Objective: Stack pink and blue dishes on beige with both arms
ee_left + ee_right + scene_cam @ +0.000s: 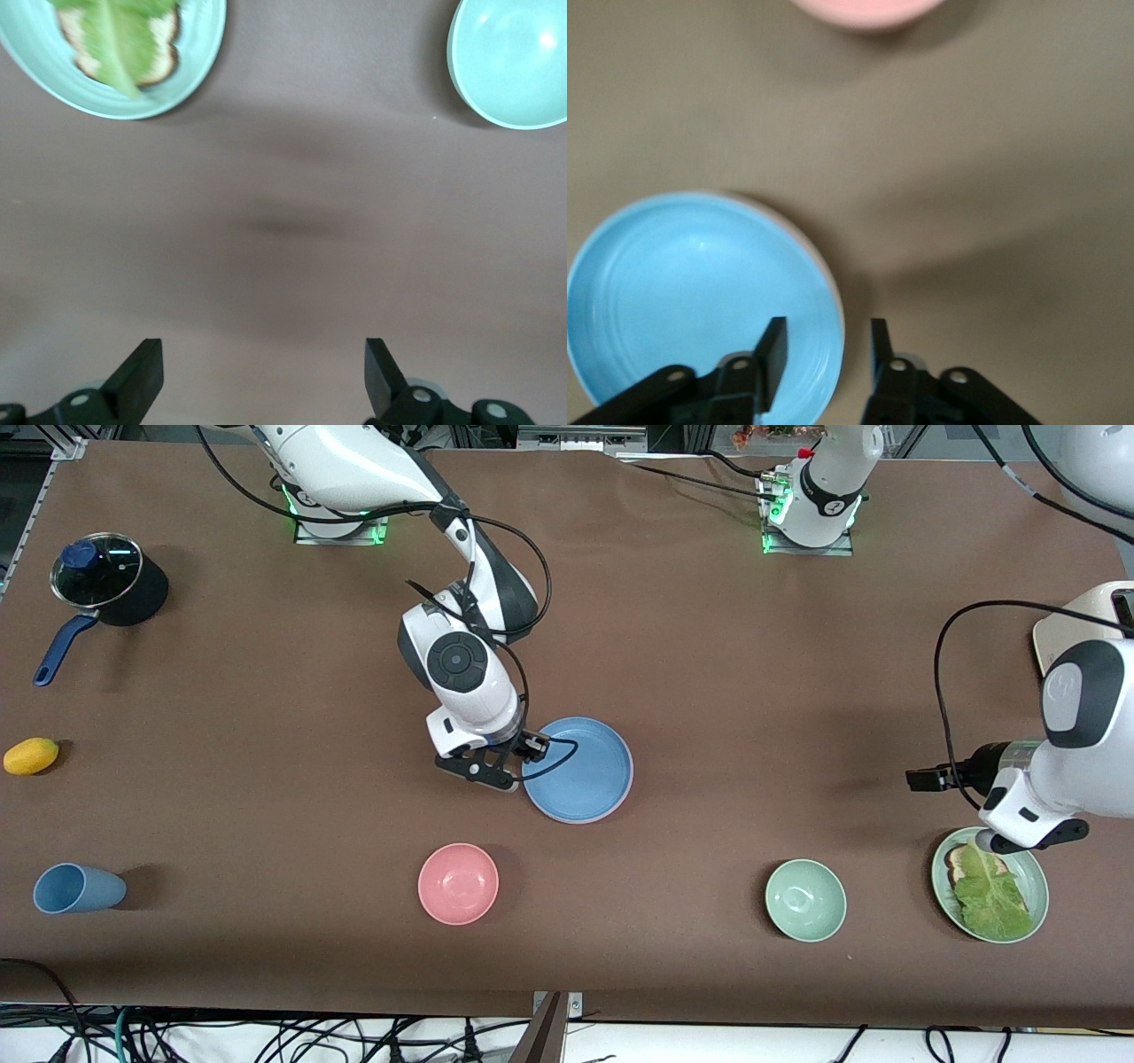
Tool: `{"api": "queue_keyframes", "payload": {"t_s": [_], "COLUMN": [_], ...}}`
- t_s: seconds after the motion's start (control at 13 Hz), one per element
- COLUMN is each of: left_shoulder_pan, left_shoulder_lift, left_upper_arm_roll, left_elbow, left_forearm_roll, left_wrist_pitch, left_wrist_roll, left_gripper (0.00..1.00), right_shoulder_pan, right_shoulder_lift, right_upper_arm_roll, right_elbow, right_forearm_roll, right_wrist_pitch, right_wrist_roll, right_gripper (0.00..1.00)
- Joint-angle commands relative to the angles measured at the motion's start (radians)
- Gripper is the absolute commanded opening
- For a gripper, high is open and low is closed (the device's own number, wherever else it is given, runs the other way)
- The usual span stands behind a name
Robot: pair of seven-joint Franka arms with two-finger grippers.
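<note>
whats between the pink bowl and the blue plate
Nothing: only bare brown table between the pink bowl and the blue plate, clearest in the right wrist view.

Bare worktop (709, 691) lies between the blue dish (580, 771) and the green bowl (804, 900). The right tool (523, 766) hovers above the dish's rim at the right arm's end. The pink bowl (458, 883) sits nearer the camera, apart from the dish.

Two white Franka arms with dark grey joints

Black cables looped along both arms; bases glowed green; the left gripper (264, 376) and right gripper (825, 354) were black.
</note>
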State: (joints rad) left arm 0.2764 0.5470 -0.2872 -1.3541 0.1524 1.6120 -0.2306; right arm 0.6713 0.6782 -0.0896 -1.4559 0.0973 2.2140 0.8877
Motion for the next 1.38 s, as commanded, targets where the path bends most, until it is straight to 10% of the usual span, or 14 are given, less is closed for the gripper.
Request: {"api": "queue_keyframes", "payload": {"t_s": [0.0, 0.46, 1.08, 1.15, 1.31], "left_shoulder_pan": [-0.006, -0.198, -0.215, -0.209, -0.210], "left_shoulder_lift": [-0.085, -0.255, -0.466, -0.485, -0.522], "left_upper_arm_roll": [0.006, 0.230, 0.249, 0.241, 0.238], "left_elbow": [-0.022, -0.074, -0.240, -0.269, -0.321], "left_forearm_roll": [0.033, -0.129, -0.137, -0.139, -0.137], "left_wrist_pitch": [-0.021, -0.010, 0.091, 0.091, 0.098], "left_wrist_roll": [0.042, 0.245, 0.327, 0.332, 0.333], "left_gripper": [1.00, 1.00, 1.00, 1.00, 1.00], "right_shoulder_pan": [-0.016, -0.208, -0.210, -0.226, -0.502], "right_shoulder_lift": [-0.098, -0.302, -0.509, -0.509, -0.523], "right_upper_arm_roll": [-0.094, -0.231, -0.268, -0.257, 0.054], "right_elbow": [0.000, -0.006, -0.011, -0.009, -0.001], "right_forearm_roll": [-0.013, 0.124, -0.004, 0.002, -0.019], "right_wrist_pitch": [-0.106, -0.428, -0.665, -0.663, -0.692], "right_wrist_roll": [-0.137, -0.619, -0.715, -0.743, -0.728], "right_gripper": [1.00, 1.00, 1.00, 1.00, 1.00]}}
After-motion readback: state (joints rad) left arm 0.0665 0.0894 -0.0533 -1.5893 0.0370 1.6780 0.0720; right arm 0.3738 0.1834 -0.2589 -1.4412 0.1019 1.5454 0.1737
